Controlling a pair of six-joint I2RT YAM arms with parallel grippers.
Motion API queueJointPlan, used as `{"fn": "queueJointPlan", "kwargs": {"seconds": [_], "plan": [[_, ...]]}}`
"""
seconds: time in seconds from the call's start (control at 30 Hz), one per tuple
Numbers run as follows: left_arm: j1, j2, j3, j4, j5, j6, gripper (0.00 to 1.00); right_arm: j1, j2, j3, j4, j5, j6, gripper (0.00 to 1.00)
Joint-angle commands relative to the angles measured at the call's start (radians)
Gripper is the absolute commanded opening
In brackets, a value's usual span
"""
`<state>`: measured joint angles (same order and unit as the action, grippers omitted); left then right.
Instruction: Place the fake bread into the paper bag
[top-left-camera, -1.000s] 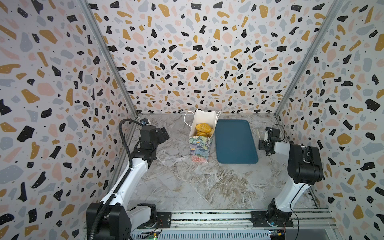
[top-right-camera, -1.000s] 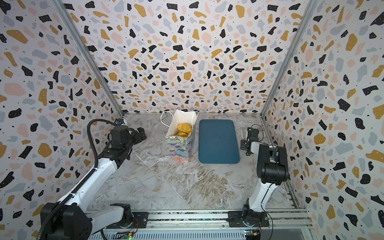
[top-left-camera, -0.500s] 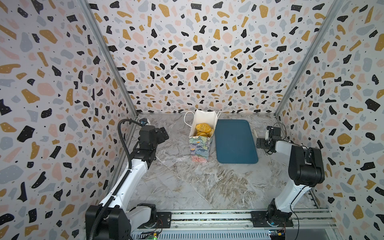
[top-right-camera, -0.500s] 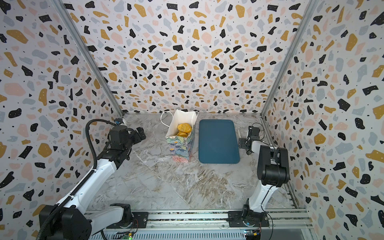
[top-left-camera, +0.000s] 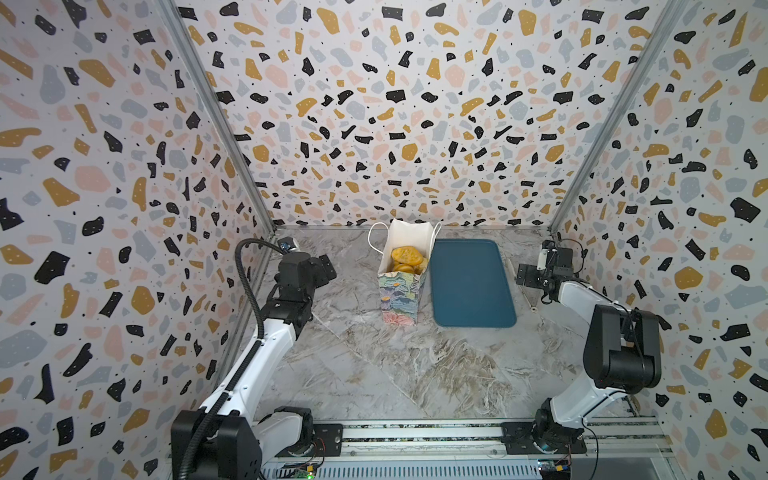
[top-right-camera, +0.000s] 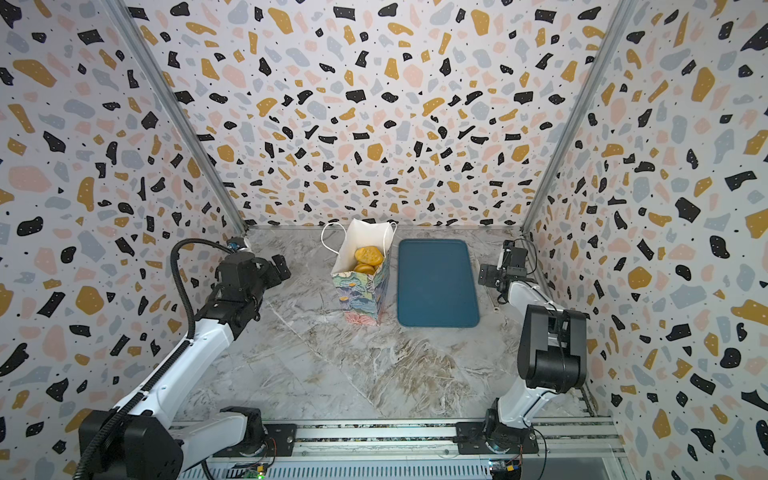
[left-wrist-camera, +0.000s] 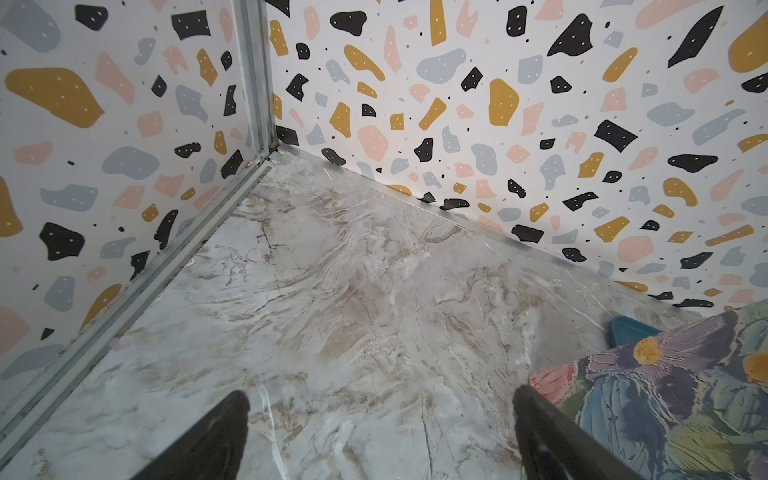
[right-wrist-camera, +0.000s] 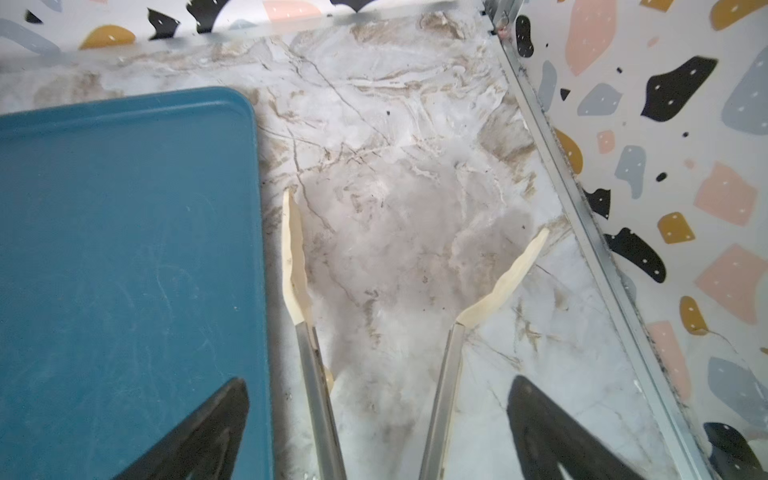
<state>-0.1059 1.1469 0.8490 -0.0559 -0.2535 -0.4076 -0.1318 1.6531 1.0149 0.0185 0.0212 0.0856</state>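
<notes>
In a top view, the left pincer (top-left-camera: 324, 268) was seen close to the left wall, its jaws spread wide and nothing held between them. From it, the paper bag (top-left-camera: 401, 297) lay at about three o'clock, near and with nothing between. The bag stood upright, its long axis vertical and its mouth open upward. The fake bread (top-left-camera: 406, 255) was piled inside the bag, just below the rim.

A teal tray (top-left-camera: 469, 286) lay flat just beside the bag at its three o'clock side, and no bread was seen on it.

Beyond the tray, the right pincer (right-wrist-camera: 380, 382) was also spread wide. A pair of tongs (right-wrist-camera: 295, 257) lay on the surface between its jaws, apparently touched by neither. From this pincer the bag lay at nine o'clock, across the tray, so the left arm was judged the nearer.

No loose bread was seen on the marbled surface (top-left-camera: 374, 374); the task was judged complete or nearly so. Speckled walls enclosed the surface on three sides.
</notes>
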Motion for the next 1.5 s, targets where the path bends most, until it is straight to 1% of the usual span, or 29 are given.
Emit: {"fn": "queueJointPlan", "kwargs": {"seconds": [0.0,0.13,0.2,0.27,0.37,0.53,0.73,0.83,0.93,1.0,1.07,1.1,1.2,1.4,1.47], "plan": [[0.006,-0.037,-0.065,0.110,-0.070,0.011,1.00,-0.003,-0.086,-0.046,0.033,-0.025,0.032,0.99],[0.006,-0.074,-0.174,0.241,-0.135,-0.007,1.00,-0.005,-0.164,-0.115,0.081,-0.022,0.041,0.99],[0.006,-0.076,-0.211,0.278,-0.191,0.008,1.00,-0.005,-0.203,-0.148,0.105,-0.017,0.051,0.99],[0.006,-0.072,-0.242,0.287,-0.281,0.013,1.00,-0.005,-0.243,-0.182,0.133,-0.022,0.064,0.99],[0.005,-0.072,-0.304,0.353,-0.360,0.031,0.99,-0.005,-0.305,-0.239,0.183,-0.047,0.092,0.99],[0.006,-0.068,-0.418,0.499,-0.423,0.055,1.00,-0.004,-0.376,-0.333,0.262,-0.059,0.143,0.99],[0.006,-0.070,-0.531,0.631,-0.488,0.067,1.00,-0.003,-0.423,-0.430,0.342,-0.072,0.163,0.99],[0.006,-0.059,-0.586,0.726,-0.495,0.105,1.00,-0.002,-0.450,-0.491,0.407,-0.079,0.185,0.99],[0.006,-0.020,-0.607,0.787,-0.498,0.143,1.00,-0.002,-0.457,-0.532,0.457,-0.082,0.195,0.99],[0.006,0.009,-0.626,0.849,-0.489,0.170,1.00,0.001,-0.445,-0.551,0.497,-0.100,0.169,0.99],[0.006,0.031,-0.645,0.909,-0.500,0.176,0.99,0.004,-0.430,-0.558,0.506,-0.092,0.166,0.99],[0.006,0.031,-0.640,0.903,-0.499,0.178,0.99,0.007,-0.424,-0.564,0.518,-0.090,0.164,0.99],[0.007,0.050,-0.646,0.956,-0.490,0.203,1.00,0.013,-0.415,-0.603,0.588,-0.069,0.157,0.99],[0.009,0.120,-0.604,0.975,-0.417,0.245,0.99,0.022,-0.410,-0.654,0.681,-0.012,0.132,0.99],[0.009,0.164,-0.616,1.047,-0.381,0.251,0.99,0.025,-0.402,-0.665,0.707,0.005,0.128,0.99]]}}
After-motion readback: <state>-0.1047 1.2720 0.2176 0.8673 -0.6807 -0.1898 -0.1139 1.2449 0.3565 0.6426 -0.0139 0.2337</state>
